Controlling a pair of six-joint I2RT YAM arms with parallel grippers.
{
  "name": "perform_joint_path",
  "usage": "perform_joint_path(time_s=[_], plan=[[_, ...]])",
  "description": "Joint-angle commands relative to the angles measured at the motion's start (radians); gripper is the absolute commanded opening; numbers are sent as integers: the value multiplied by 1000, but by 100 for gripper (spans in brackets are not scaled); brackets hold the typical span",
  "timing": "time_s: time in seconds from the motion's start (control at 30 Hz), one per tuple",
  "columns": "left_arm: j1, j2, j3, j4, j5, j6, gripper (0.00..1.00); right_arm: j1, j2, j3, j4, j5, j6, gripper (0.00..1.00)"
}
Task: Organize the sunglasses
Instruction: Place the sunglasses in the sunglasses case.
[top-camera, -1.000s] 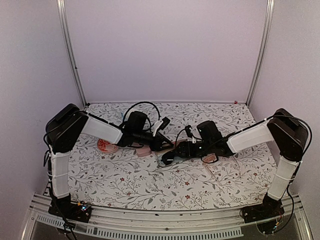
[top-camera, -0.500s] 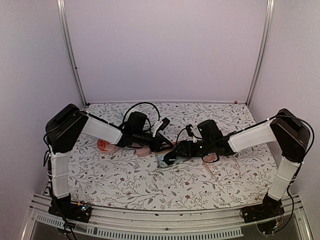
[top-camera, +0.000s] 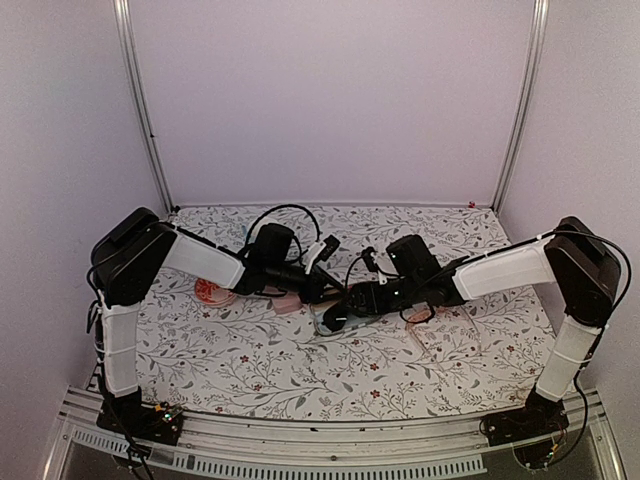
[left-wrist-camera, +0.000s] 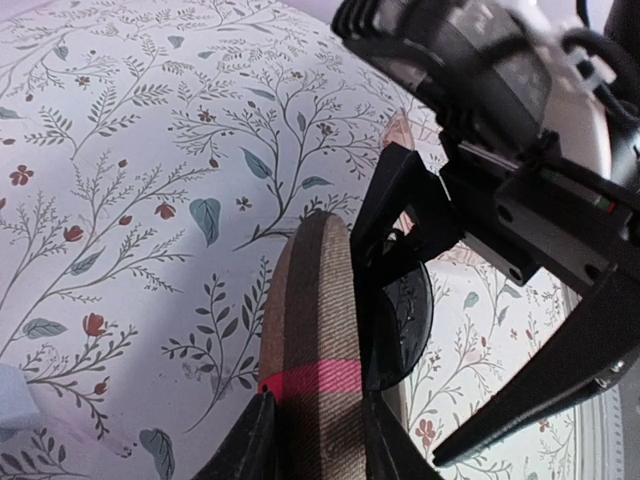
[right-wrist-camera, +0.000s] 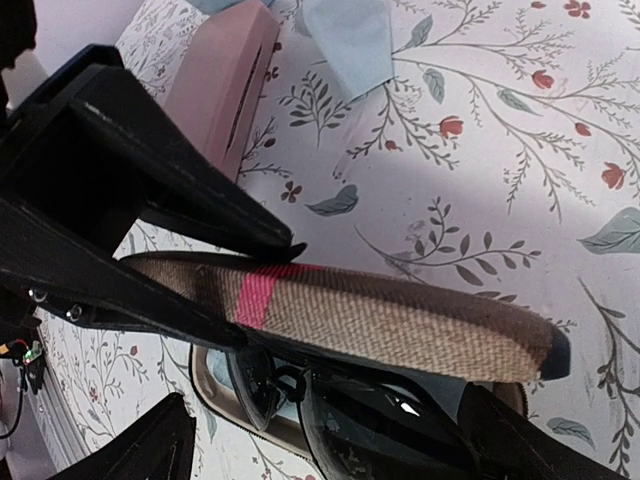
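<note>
The brown case's red-banded lid stands raised on edge, and my left gripper is shut on it. Below the lid, the black-framed sunglasses lie in the case's lower half, their dark lenses showing. My right gripper stands open around the glasses, one finger on each side, and I cannot tell whether they touch. In the top view both grippers meet at the case in mid-table. A pale pinkish pair shows partly beside my right forearm.
A pink oblong case lies just left of the brown one, also seen from above. A light blue cloth lies beyond it. A red-orange round thing sits under my left forearm. The floral table ends at side walls.
My right gripper has slid a little left, closer over the case, and its jaws have spread wider. The left gripper has kept its grip on the lid.
</note>
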Motion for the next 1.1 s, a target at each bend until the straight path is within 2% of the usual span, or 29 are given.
perform_joint_path(time_s=[0.0, 0.17, 0.73, 1.07], plan=[[2, -44, -5, 7, 20, 1, 30, 15, -17, 3, -35, -54, -90, 93], [2, -44, -6, 7, 17, 1, 29, 15, -3, -4, -49, -105, -146, 93], [2, -45, -5, 0, 11, 4, 27, 15, -44, 44, -210, 2, -330, 97], [2, -49, -12, 0, 10, 2, 27, 15, -57, 73, -236, 88, -295, 95]])
